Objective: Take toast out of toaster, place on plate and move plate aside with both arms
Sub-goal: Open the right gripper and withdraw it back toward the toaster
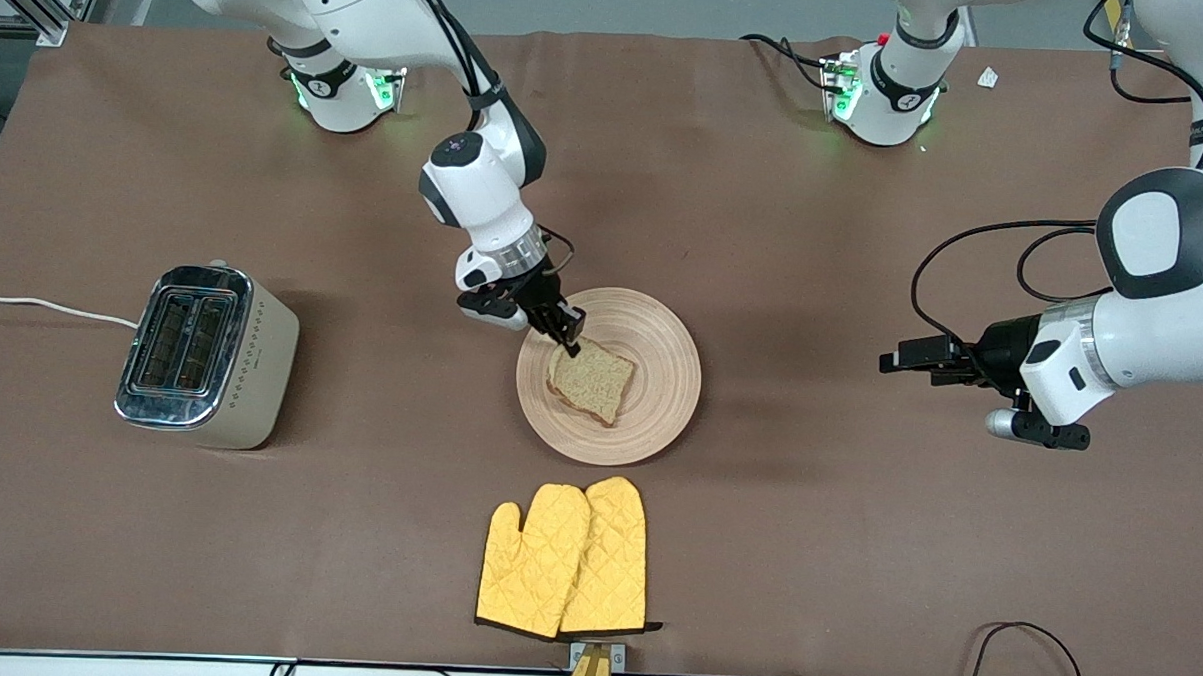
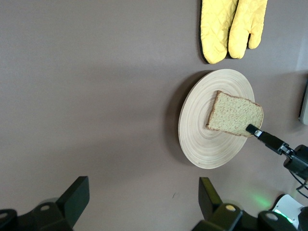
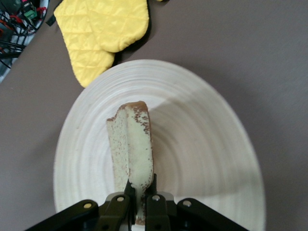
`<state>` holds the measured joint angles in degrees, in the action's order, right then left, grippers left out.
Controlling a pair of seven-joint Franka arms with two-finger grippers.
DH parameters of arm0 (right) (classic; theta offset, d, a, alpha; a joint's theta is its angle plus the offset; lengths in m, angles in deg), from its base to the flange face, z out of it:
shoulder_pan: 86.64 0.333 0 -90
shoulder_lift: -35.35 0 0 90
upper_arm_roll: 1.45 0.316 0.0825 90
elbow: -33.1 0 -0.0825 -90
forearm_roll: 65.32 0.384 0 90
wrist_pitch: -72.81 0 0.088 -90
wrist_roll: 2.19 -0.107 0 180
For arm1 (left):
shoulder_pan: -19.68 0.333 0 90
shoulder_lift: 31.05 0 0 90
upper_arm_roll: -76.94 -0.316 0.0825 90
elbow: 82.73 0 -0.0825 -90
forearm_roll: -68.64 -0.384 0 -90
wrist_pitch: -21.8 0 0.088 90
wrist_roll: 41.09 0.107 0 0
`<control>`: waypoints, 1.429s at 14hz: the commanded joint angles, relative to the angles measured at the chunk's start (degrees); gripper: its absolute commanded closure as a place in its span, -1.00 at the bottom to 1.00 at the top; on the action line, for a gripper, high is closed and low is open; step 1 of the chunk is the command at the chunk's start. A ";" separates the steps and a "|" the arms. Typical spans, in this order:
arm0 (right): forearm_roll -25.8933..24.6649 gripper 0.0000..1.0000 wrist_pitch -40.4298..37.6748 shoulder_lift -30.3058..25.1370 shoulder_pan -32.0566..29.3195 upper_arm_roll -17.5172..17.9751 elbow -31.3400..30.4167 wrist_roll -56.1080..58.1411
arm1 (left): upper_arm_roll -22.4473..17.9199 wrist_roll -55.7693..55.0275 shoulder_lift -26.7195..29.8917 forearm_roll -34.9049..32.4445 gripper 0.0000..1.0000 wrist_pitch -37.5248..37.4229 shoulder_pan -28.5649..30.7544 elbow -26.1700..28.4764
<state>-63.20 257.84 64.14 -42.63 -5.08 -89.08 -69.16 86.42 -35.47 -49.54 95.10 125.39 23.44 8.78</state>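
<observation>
Toast (image 1: 592, 380) is being held over the plate (image 1: 659, 420) by the right gripper (image 1: 567, 339), whose jaws are clamped on one crust edge; the slice is tilting down, and contact with the wood cannot be confirmed. Nearest the camera, mitts (image 1: 566, 559) are lying just clear of the plate. Light, stiff but crumbly bread is being judged best pinched gently at the crust. Farther off, the toaster (image 1: 206, 356) is standing, and the left gripper (image 1: 906, 355) is waiting, jaws apart.
</observation>
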 commanded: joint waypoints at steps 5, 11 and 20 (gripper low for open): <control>0.00 -1.00 -6.14 -5.84 -2.88 0.20 -6.66 10.72 | 0.01 1.23 0.21 0.88 -1.00 -0.94 0.46 -0.10; -4.02 -1.00 -56.04 -16.57 -2.88 -4.80 8.96 13.62 | 0.27 0.88 -0.49 1.14 -1.00 -0.85 0.11 -0.01; -8.00 -1.00 -84.91 -27.11 -2.88 -27.36 25.85 46.42 | 4.05 10.24 -2.86 12.17 -1.00 7.49 -0.15 10.25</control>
<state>-70.91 175.31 39.48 -45.74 -27.88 -64.39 -32.39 89.80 -30.48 -53.08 101.51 130.18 22.74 14.60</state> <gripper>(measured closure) 0.000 0.000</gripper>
